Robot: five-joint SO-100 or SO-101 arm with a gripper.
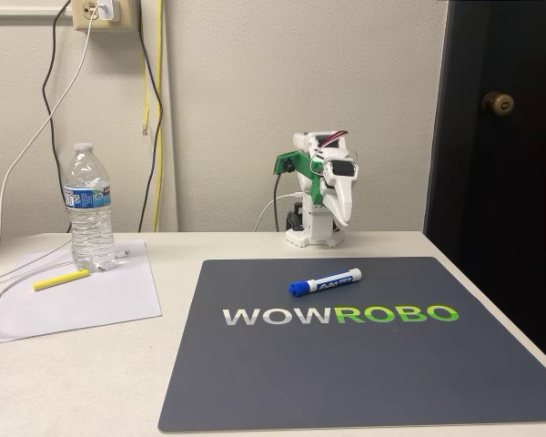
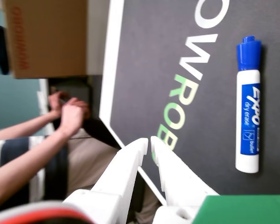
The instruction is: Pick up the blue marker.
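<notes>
Claw (image 2: pixel 149 142) in the wrist view is nearly closed and empty, tips almost touching. Beyond it, the blue marker (image 2: pixel 248 105) lies flat on the dark mat (image 2: pixel 144 60), well apart. Likely risk: descending without opening wide enough could nudge the round barrel, rolling it away.

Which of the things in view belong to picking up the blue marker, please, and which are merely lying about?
Belonging to the job:
- blue marker on the dark mat
- gripper, shut, holding nothing

Lying about:
- water bottle
- yellow highlighter
- sheet of paper
- cardboard box
</notes>
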